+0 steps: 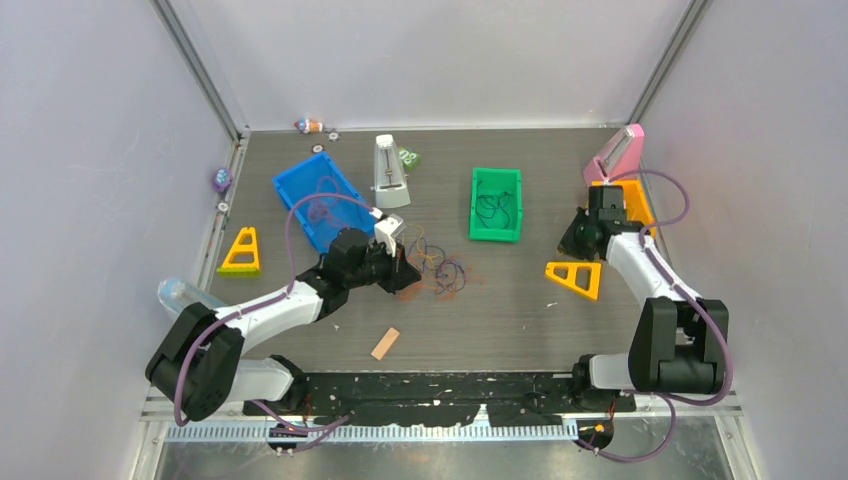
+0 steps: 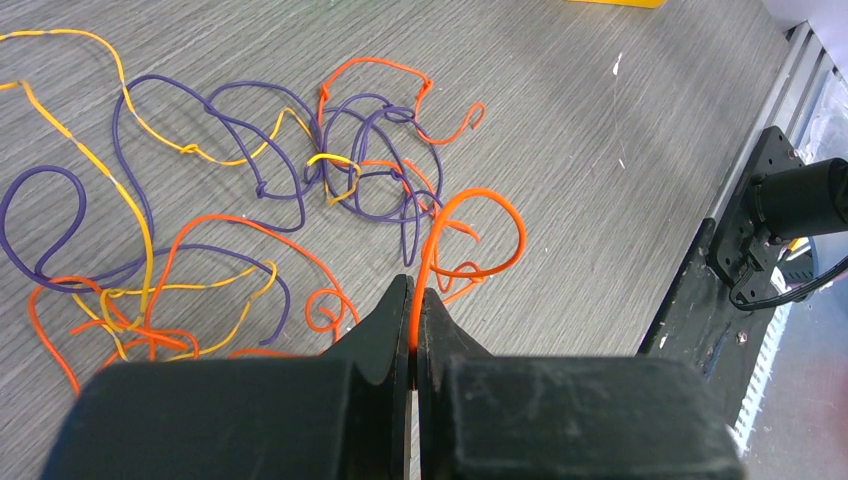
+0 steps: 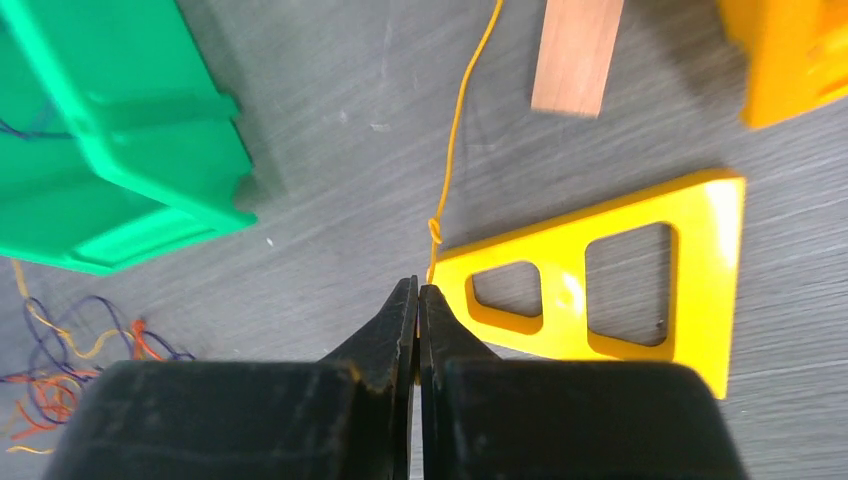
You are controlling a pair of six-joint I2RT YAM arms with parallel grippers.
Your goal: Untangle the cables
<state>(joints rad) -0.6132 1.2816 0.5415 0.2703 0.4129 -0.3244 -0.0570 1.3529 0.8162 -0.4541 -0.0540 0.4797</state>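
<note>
Cables [image 1: 437,270]: orange, yellow and purple strands in a loose tangle mid-table [image 1: 500,320], left of the green bin [image 1: 474,206].
Left gripper [image 2: 413,298]: jaws together, pinching an orange cable [image 2: 478,196] at the tangle's left side.
Right gripper [image 3: 418,293]: jaws together on a thin yellow cable [image 3: 455,150], just beside the yellow triangle [image 3: 610,270].
Bin contents: a few dark strands [image 1: 495,208].

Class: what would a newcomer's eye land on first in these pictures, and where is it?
A tangle of orange, yellow and purple cables lies mid-table at the left gripper, which pinches an orange cable. The right gripper pinches a yellow cable beside a yellow triangle, near a bright green bin.
</note>
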